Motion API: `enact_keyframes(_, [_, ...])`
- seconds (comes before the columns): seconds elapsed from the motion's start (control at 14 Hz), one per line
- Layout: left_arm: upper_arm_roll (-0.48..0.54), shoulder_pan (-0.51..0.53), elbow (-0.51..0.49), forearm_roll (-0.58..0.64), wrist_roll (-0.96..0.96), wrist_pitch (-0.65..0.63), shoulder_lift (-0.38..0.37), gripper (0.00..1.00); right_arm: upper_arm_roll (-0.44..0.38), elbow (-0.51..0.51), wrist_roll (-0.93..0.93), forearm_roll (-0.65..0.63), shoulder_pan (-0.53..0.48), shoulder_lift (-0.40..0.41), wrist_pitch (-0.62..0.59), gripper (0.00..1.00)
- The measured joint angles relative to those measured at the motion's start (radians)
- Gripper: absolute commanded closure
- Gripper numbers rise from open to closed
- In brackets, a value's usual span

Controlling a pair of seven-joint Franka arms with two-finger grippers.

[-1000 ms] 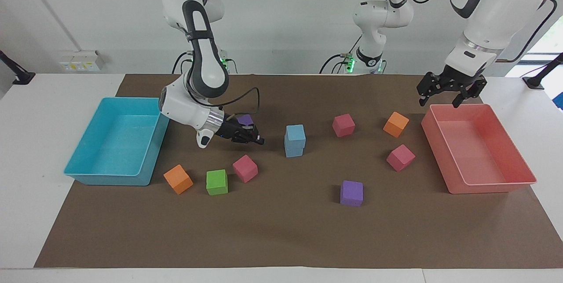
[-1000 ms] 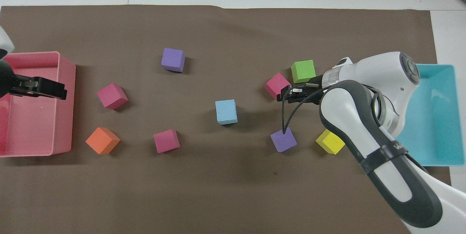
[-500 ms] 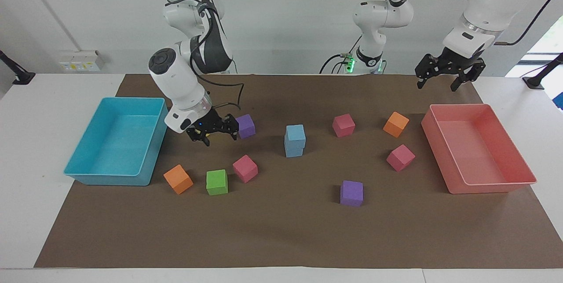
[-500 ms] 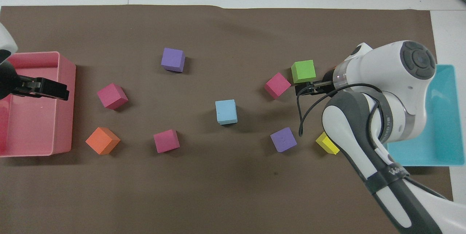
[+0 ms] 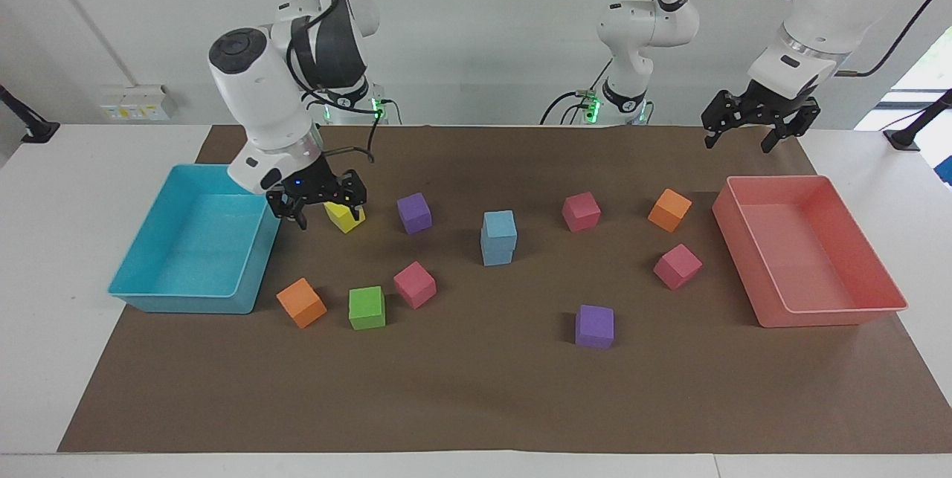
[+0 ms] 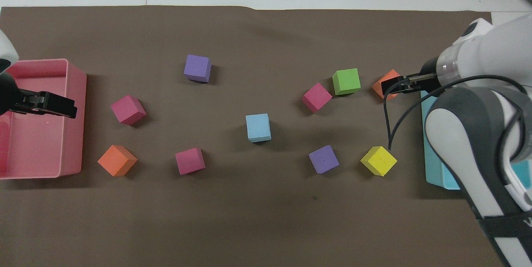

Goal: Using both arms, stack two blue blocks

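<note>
The two blue blocks stand stacked in the middle of the mat, the upper one (image 5: 499, 224) squarely on the lower one (image 5: 497, 252). From overhead they show as one light-blue square (image 6: 258, 127). My right gripper (image 5: 321, 207) is open and empty, raised over the mat between the yellow block (image 5: 344, 217) and the cyan tray (image 5: 186, 301), well apart from the stack. In the overhead view it (image 6: 392, 86) shows in front of an orange block. My left gripper (image 5: 744, 137) is open and empty, held above the middle of the pink tray's (image 5: 833, 311) inner side, and shows overhead (image 6: 58, 106).
Loose cubes lie around the stack: purple (image 5: 414, 212), magenta (image 5: 414, 284), green (image 5: 367, 308) and orange (image 5: 301, 302) toward the right arm's end; magenta (image 5: 581, 211), orange (image 5: 669, 210), magenta (image 5: 677, 266) and purple (image 5: 594, 326) toward the left arm's end.
My right gripper has drawn away from the blue stack toward the cyan tray and risen, uncovering the yellow block. My left gripper rose a little a second ago and has since stayed still.
</note>
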Motion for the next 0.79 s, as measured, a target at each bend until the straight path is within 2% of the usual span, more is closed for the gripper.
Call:
enact_keyframes(0.21, [0.002, 0.000, 0.010, 0.000, 0.000, -0.001, -0.001, 0.00, -0.001, 0.067, 0.000, -0.073, -0.016, -0.058, -0.137, 0.00])
enact_keyframes(0.57, [0.003, 0.000, 0.013, 0.000, 0.000, -0.001, -0.001, 0.00, -0.003, 0.188, 0.000, -0.075, -0.051, -0.072, -0.335, 0.00])
enact_keyframes(0.79, [0.002, 0.000, 0.014, 0.000, 0.000, -0.001, -0.001, 0.00, -0.005, 0.225, 0.033, -0.075, -0.075, -0.098, -0.420, 0.00])
